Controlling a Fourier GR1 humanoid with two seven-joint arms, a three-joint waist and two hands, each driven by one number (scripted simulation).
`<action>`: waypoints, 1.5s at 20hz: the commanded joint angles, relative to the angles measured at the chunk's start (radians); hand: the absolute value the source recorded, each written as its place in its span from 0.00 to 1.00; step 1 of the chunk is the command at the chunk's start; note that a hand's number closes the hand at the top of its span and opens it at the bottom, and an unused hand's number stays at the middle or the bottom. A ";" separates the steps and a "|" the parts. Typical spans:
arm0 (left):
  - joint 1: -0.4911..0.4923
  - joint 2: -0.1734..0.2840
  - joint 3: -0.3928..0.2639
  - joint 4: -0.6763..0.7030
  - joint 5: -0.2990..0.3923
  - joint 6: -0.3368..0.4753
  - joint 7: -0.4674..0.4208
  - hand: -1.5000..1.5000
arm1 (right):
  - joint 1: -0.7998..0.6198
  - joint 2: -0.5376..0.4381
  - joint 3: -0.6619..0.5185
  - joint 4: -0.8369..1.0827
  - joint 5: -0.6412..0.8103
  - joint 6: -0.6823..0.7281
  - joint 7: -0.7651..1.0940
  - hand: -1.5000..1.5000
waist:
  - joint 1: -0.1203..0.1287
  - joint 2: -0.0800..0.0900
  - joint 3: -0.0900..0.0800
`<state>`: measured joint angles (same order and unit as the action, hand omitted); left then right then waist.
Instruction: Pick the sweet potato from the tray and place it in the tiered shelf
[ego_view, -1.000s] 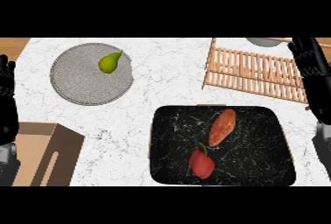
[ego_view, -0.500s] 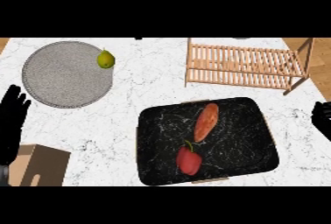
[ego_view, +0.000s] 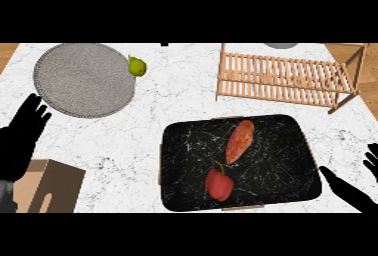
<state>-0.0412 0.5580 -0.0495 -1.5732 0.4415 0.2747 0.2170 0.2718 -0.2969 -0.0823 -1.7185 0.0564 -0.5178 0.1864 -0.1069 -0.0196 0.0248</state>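
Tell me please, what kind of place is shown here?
Most likely a kitchen counter: a white marble worktop holds a black tray with a sweet potato and a red bell pepper, and a wooden tiered shelf stands behind it.

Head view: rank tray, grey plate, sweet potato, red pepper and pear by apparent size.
1. tray
2. grey plate
3. sweet potato
4. red pepper, close to the sweet potato in bulk, so unsure
5. pear

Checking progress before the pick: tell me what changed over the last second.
The view shifted, and the pear moved to the right edge of the grey plate. The right hand now shows low beside the tray; the left hand stays open. Nothing was grasped: sweet potato and red pepper still lie in the tray.
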 joint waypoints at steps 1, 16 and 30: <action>0.092 -0.073 -0.087 0.090 0.019 -0.039 0.035 0.50 | 0.095 0.003 0.089 -0.151 0.038 0.022 0.095 0.00 | 0.038 0.019 -0.035; -0.016 -0.091 -0.141 0.132 0.009 -0.063 0.065 0.50 | 0.054 -0.102 0.211 -0.420 0.345 0.040 0.792 0.00 | 0.128 0.040 -0.037; -0.077 -0.120 -0.178 0.173 -0.013 -0.049 0.074 0.50 | -0.196 -0.065 0.279 -0.319 0.499 0.259 1.183 0.00 | 0.151 0.037 -0.034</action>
<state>-0.2360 0.5234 -0.1576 -1.4851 0.4255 0.2238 0.2874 0.1379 -0.3789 0.1647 -2.0479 0.5200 -0.3227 1.1546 0.0430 0.0003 0.0202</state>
